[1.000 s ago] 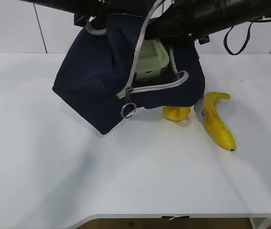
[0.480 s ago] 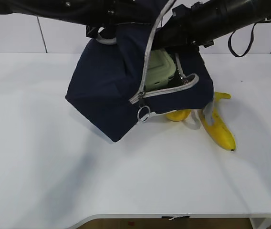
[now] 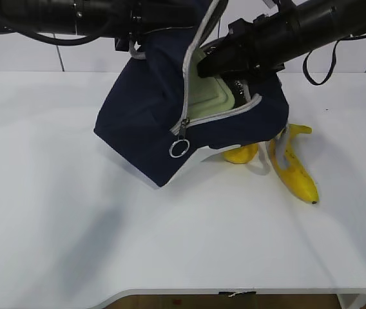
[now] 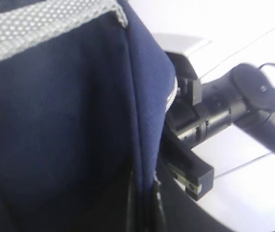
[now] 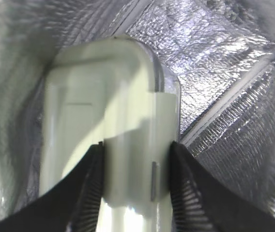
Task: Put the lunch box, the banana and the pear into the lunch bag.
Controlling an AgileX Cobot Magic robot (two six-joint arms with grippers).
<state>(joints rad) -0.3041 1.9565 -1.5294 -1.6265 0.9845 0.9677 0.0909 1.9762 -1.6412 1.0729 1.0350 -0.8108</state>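
The navy lunch bag [image 3: 141, 122] hangs tilted above the table, its mouth facing right. My left gripper [image 3: 134, 40] is shut on the bag's upper edge; in the left wrist view its fingers [image 4: 145, 205] pinch the blue fabric [image 4: 60, 125]. My right gripper [image 5: 136, 145] reaches into the bag's mouth, shut on the pale green lunch box [image 5: 111, 111] against the silver foil lining [image 5: 224, 72]. From outside, the lunch box [image 3: 212, 100] shows in the opening. The pear [image 3: 241, 153] lies on the table, half hidden under the bag. The banana [image 3: 294, 168] lies just right of it.
The zipper's metal ring pull [image 3: 178, 149] dangles below the bag's mouth. The right arm [image 3: 299, 29] crosses above the pear and banana. A grey webbing handle [image 4: 45, 19] runs along the top of the left wrist view. The white table [image 3: 73, 232] ends at its front edge.
The bag has shifted to the right while held up. The right arm has come lower and the lunch box has gone further into the bag's mouth. Pear and banana have not moved.
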